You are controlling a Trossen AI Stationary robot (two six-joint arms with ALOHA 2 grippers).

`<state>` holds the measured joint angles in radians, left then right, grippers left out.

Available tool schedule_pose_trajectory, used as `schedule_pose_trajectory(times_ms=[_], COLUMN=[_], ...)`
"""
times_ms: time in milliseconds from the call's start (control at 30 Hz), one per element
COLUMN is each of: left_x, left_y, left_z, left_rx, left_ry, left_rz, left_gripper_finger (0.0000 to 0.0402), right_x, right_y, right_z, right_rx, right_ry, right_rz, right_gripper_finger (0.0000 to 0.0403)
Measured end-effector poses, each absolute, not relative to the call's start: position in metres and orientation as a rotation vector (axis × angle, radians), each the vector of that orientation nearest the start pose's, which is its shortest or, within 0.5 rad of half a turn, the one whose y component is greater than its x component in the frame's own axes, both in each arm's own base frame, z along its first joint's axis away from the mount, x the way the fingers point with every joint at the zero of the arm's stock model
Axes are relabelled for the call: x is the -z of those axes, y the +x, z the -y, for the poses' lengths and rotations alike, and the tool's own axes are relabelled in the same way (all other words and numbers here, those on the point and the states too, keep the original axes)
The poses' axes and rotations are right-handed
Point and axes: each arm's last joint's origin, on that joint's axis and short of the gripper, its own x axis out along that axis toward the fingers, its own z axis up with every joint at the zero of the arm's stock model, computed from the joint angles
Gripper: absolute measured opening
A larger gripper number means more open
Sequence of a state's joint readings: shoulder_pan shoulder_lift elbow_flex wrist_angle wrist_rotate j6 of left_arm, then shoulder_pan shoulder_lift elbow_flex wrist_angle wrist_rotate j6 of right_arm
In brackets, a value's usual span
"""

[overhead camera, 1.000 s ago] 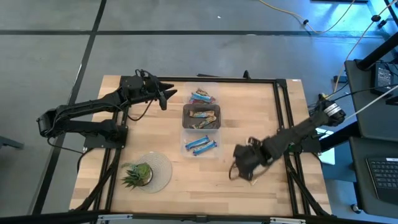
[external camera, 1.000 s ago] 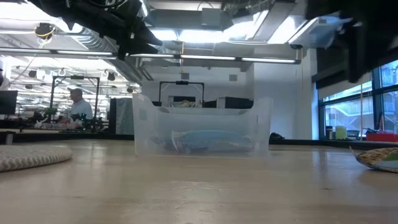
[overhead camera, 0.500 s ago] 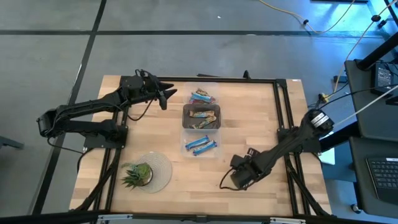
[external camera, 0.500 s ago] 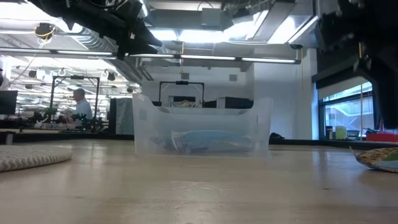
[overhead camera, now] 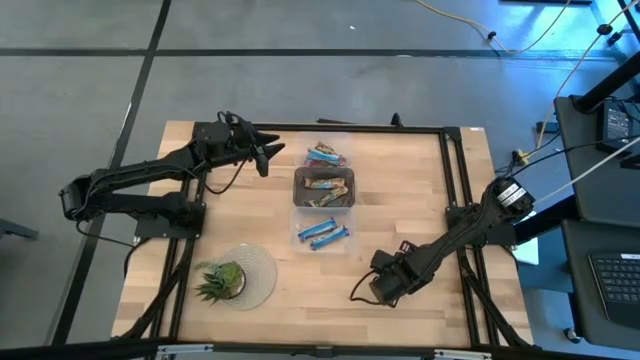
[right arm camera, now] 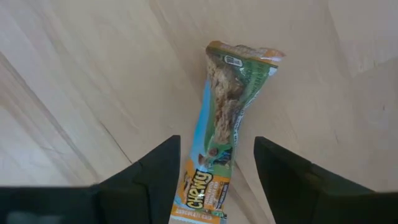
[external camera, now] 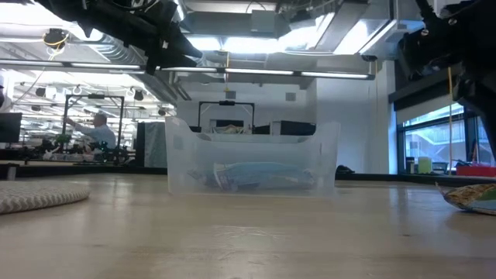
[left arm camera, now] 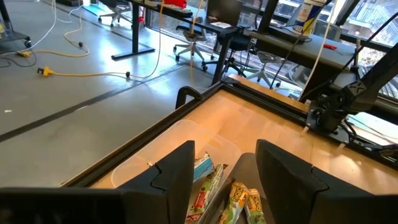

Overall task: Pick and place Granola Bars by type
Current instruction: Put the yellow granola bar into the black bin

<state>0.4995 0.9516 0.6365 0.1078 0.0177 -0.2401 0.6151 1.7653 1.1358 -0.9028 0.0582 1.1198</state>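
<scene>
1. Right gripper (overhead camera: 394, 275) is low over the near part of the desk (overhead camera: 420, 200), fingers (right arm camera: 158, 171) spread apart, nothing clamped.
2. Straight ahead of those fingers lies a granola bar (right arm camera: 222, 134) in a green-and-orange wrapper, flat on the wood; its near end sits between the two fingers, the rest reaches out past the tips. Whether a finger touches it, I cannot tell.
3. In the low view that bar (external camera: 473, 195) shows at the picture's right edge.
4. Left gripper (overhead camera: 265, 157) hangs at the far side of the desk, fingers (left arm camera: 177, 168) apart and empty.
5. Just beyond the left fingers sit clear bins (left arm camera: 186, 134) with wrapped bars (left arm camera: 202, 171) inside, seen between and below the fingertips.
6. From above, three bins run in a row down the desk's middle: mixed blue-and-reddish bars (overhead camera: 325, 155) farthest, brown bars (overhead camera: 326, 185) in the middle, blue bars (overhead camera: 323, 233) nearest.
7. A potted plant (overhead camera: 221, 280) on a round mat (overhead camera: 262, 275) stands well apart from both grippers.
</scene>
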Motion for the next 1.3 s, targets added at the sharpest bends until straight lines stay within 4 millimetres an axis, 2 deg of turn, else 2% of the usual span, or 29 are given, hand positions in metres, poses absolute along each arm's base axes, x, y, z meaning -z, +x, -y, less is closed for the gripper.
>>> schedule_pose_trajectory(times_ms=[400,500,700,833,1000,1300], left_x=[-0.28,-0.28,-0.28,-0.28,-0.28,-0.28], left_y=[0.187,0.187,0.187,0.187,0.187,0.187], left_z=[-0.102,-0.102,-0.102,-0.102,-0.102,-0.102], left_rx=[-0.503,-0.503,-0.503,-0.502,-0.503,-0.503], left_ry=[-0.289,-0.289,-0.289,-0.289,-0.289,-0.289], left_rz=[-0.144,-0.144,-0.144,-0.144,-0.144,-0.144], left_gripper_finger=[0.0164,0.0164,0.0162,0.0162,0.016,0.0164], right_x=[-0.17,-0.169,-0.146,-0.137,-0.133,-0.133], right_y=[0.254,0.254,0.248,0.242,0.238,0.237], right_z=[-0.176,-0.177,-0.174,-0.17,-0.167,-0.166], right_rx=[0.405,0.409,0.414,0.452,0.46,0.465], right_ry=[0.378,0.398,0.494,0.508,0.487,0.474], right_rz=[-1.438,-1.425,-1.415,-1.424,-1.435,-1.438], right_gripper_finger=[0.0311,0.0318,0.0319,0.0319,0.029,0.018])
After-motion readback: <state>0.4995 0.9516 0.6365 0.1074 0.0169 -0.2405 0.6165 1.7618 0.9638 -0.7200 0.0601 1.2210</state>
